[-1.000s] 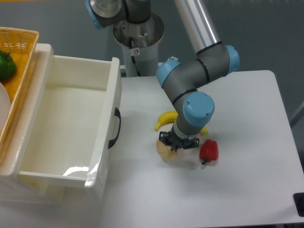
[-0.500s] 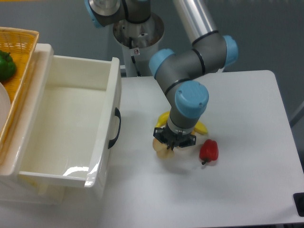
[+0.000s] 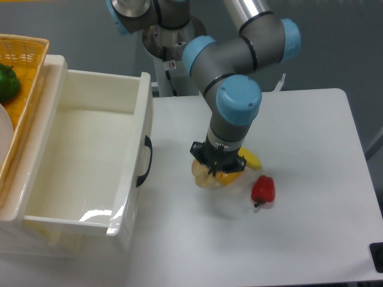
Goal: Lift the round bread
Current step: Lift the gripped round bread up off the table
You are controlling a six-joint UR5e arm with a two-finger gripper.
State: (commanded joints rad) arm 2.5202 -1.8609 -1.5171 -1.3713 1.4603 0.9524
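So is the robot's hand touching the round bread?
Touching. In the fixed camera view the end effector sits right on the round bread, and its fingers cover the bun's top with no gap showing between them.

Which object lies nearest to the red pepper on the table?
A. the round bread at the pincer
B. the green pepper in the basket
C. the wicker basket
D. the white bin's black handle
A: the round bread, under the pincer, sits just left of the red pepper; the rest lie far left.

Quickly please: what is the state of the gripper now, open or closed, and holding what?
Gripper: closed on the round bread, which appears lifted off the table.
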